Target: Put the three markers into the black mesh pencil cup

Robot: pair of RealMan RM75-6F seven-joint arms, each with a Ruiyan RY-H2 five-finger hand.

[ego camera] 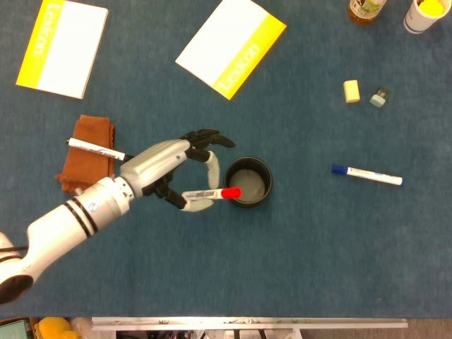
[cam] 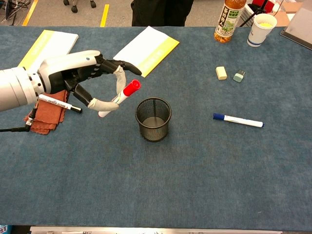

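Pinching the red-capped marker (ego camera: 212, 193) between thumb and a curled finger, the left hand (ego camera: 169, 173) has its other fingers (cam: 121, 65) spread forward and holds the pen tilted, cap end raised toward the black mesh pencil cup (cam: 153, 119). In the head view the red cap overlaps the cup's near rim; in the chest view it hangs above and just left of that rim, so the pen is probably not yet over the opening.

Let go now and the marker would likely strike the rim and fall outside the cup, or knock the light mesh cup over. The pinch sits low on the barrel, so the pen could also pivot in the grip as it is tipped.

Left of the cup, a black-capped marker (ego camera: 95, 148) lies across a brown cloth (ego camera: 82, 159), partly overhanging its edge. Right of the cup, well apart, a blue-capped marker (ego camera: 366, 174) lies flat on the table (ego camera: 282, 268). Beyond the cup are two yellow-and-white booklets (ego camera: 230, 45), two small erasers (ego camera: 351, 91), a bottle (cam: 229, 20) and a paper cup (cam: 262, 22). Nothing stands between hand and cup. The right hand is not visible.
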